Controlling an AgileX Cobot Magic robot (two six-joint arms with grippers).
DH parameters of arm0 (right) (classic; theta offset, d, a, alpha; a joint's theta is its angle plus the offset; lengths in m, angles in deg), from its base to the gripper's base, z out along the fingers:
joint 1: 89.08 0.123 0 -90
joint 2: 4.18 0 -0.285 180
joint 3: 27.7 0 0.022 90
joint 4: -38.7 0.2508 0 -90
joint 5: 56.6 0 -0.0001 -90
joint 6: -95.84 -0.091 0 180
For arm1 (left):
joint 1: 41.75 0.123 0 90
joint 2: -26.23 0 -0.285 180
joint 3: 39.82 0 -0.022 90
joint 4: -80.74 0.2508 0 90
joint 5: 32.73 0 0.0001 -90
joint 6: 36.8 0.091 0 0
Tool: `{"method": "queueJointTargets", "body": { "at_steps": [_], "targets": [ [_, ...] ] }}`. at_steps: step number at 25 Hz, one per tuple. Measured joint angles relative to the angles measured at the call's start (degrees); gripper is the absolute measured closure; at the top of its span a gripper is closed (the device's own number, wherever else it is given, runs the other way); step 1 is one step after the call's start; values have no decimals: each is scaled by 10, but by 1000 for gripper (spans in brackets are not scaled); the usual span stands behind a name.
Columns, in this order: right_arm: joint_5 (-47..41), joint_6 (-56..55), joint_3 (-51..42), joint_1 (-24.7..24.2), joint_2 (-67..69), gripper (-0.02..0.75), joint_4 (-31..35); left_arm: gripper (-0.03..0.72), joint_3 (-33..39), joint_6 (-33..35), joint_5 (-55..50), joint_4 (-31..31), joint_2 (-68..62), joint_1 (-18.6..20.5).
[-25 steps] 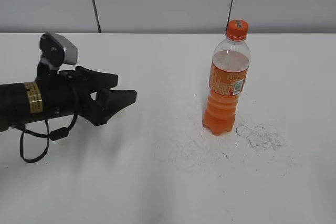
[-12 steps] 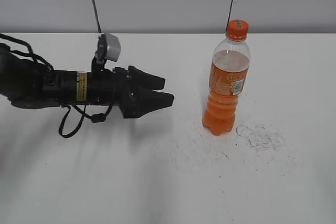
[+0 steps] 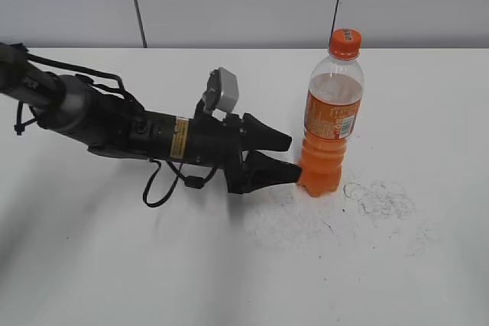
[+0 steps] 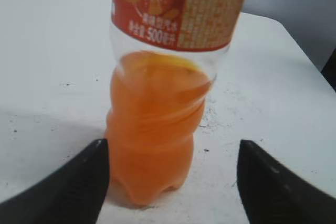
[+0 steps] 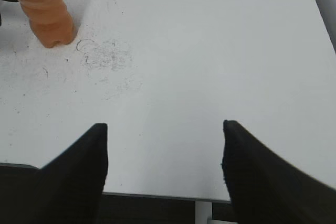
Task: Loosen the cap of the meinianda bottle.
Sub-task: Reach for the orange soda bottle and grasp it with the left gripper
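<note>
The meinianda bottle (image 3: 330, 124) stands upright on the white table, clear plastic with orange drink and an orange label. Its orange cap (image 3: 344, 43) sits on top. My left gripper (image 3: 285, 158) is open, low beside the bottle's base on its left, fingertips just reaching it. In the left wrist view the bottle's ridged lower body (image 4: 152, 135) stands between the open fingers (image 4: 170, 156), close to the left finger; the cap is out of that view. My right gripper (image 5: 164, 150) is open and empty over the table's edge, far from the bottle (image 5: 47, 14). It does not show in the exterior view.
Dark scuff marks (image 3: 378, 198) lie on the table (image 3: 229, 265) right of the bottle and also show in the right wrist view (image 5: 105, 53). A grey wall with two dark vertical seams runs behind the table. The table's edge (image 5: 168, 196) is under my right gripper.
My left arm has reached rightward across the table. Its open gripper went from the far left to the bottle's base. The bottle has not moved.
</note>
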Motion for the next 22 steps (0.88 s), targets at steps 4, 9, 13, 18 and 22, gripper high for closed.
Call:
{"method": "queueJointTargets", "body": {
  "at_steps": [4, 9, 13, 18, 22],
  "targets": [
    [0, 0, 0, 0, 0, 234, 0, 69, -33, -1, -23, 0, -26, -21],
    [0, 0, 0, 0, 0, 234, 0, 64, -67, -1, -30, -13, -55, -34],
    [0, 0, 0, 0, 0, 234, 0, 64, -94, -2, -32, -18, -77, -41],
    [0, 0, 0, 0, 0, 234, 0, 64, -123, -2, -34, -26, -95, -53],
    [0, 0, 0, 0, 0, 234, 0, 64, -138, -2, -39, -33, -96, -64]
  ]
}}
